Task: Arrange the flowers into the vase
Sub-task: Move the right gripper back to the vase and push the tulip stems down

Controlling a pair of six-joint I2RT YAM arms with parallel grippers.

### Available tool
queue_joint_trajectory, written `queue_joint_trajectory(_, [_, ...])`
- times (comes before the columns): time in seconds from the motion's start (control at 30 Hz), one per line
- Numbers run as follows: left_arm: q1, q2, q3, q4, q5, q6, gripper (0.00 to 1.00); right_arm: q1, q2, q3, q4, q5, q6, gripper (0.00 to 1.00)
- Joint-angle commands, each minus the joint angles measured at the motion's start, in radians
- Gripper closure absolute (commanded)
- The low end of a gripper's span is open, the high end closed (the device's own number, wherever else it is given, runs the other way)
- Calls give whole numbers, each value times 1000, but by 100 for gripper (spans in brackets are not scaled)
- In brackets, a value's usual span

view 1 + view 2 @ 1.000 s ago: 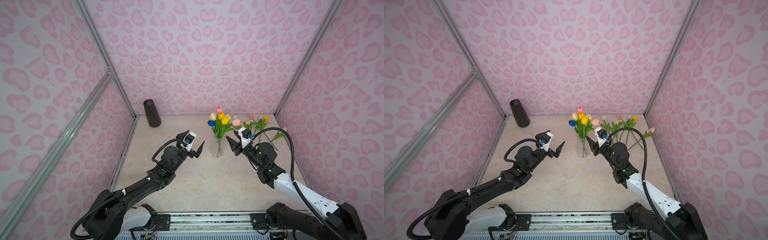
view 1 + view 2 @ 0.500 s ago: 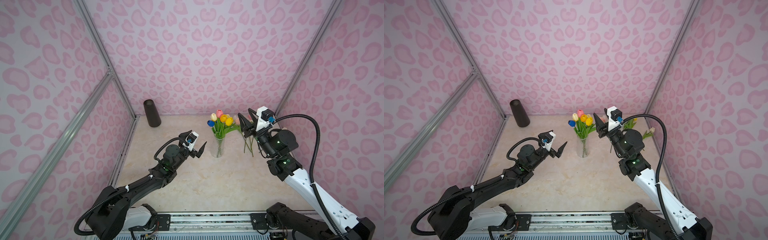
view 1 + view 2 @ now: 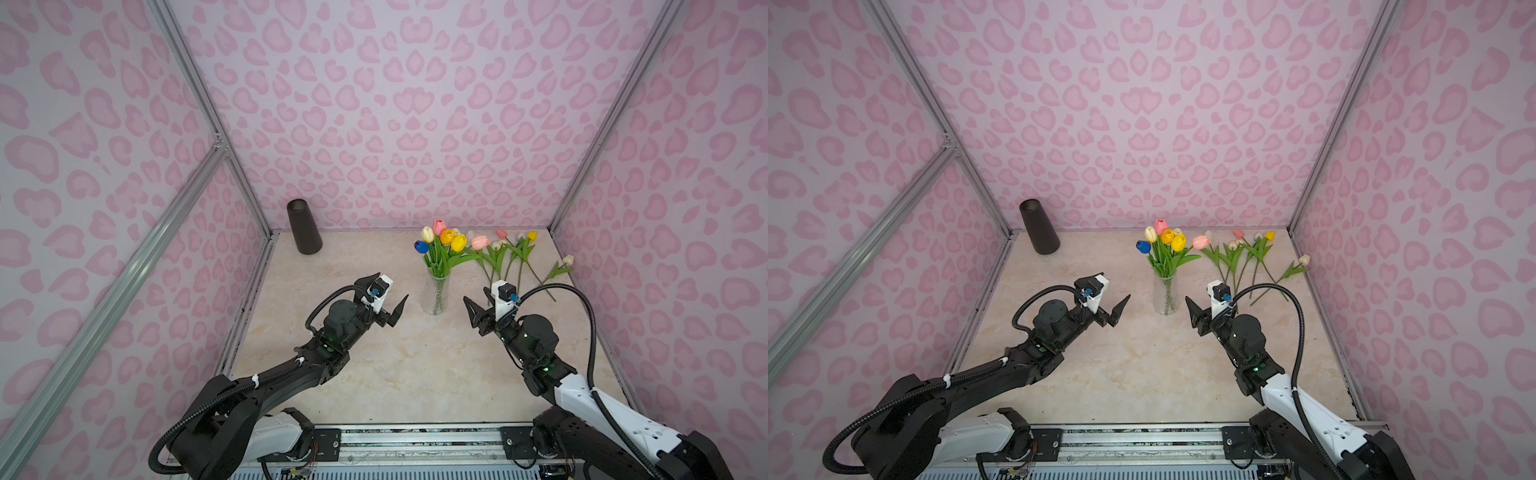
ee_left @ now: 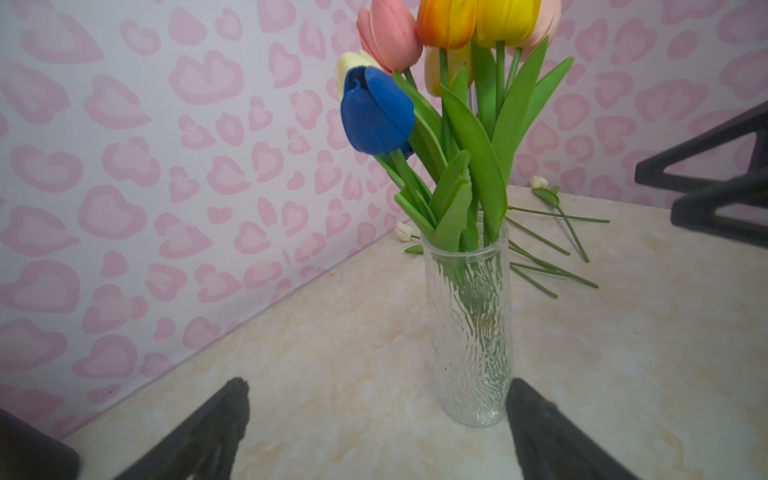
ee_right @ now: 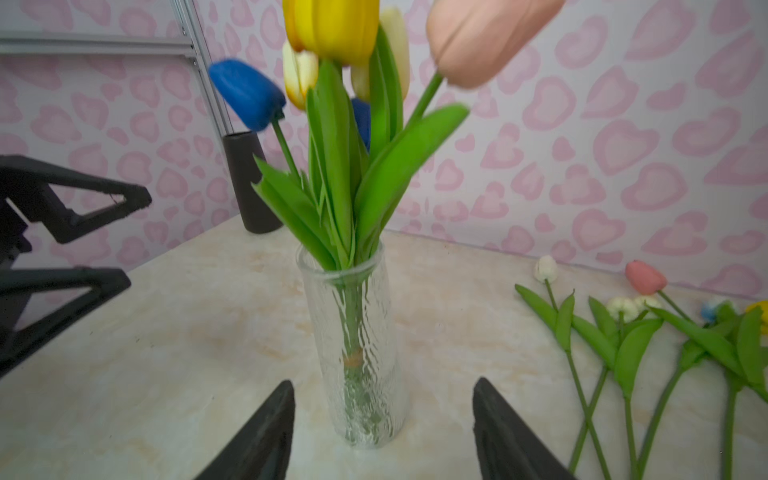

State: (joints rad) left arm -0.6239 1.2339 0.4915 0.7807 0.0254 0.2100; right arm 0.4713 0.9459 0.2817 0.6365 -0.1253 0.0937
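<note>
Vase (image 4: 469,332) with flowers (image 4: 465,137) between left hand (image 4: 379,383), right hand (image 5: 382,382); neither touching

no text, label, brand or number can be read anywhere.

Black pointed left gripper (image 4: 378,384), corrugated cable (image 3: 328,296)
</note>
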Motion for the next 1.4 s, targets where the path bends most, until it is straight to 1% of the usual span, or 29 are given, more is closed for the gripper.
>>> queue_joint_trajectory(0.0, [1,-8,-9,71,-3,-30,3,3,103,-41,244,-47,1,23])
queue_joint_trajectory(0.1, [1,-21,-11,68,-6,-22,3,3,259,-21,380,-114,-38,14])
queue_joint_trajectory(0.3, [1,-39,-10,56,-16,-8,3,4,527,60,615,-139,-49,7])
queue_joint_trajectory(0.37, [2,-41,-9,52,-16,-7,3,6,591,89,669,-140,-48,6])
queue_joint_trajectory(0.63, [3,-56,-6,34,-25,4,3,4,821,154,923,-80,-65,1])
queue_joint_trajectory(0.93, [3,-54,20,17,-13,6,3,3,931,285,916,-115,-74,2])
queue_joint_trajectory(1.2, [3,-56,35,11,-15,11,3,3,978,344,885,-196,-93,22])
queue_joint_trajectory(1.37, [3,-51,45,-2,-47,13,3,3,968,356,841,-206,-119,37])
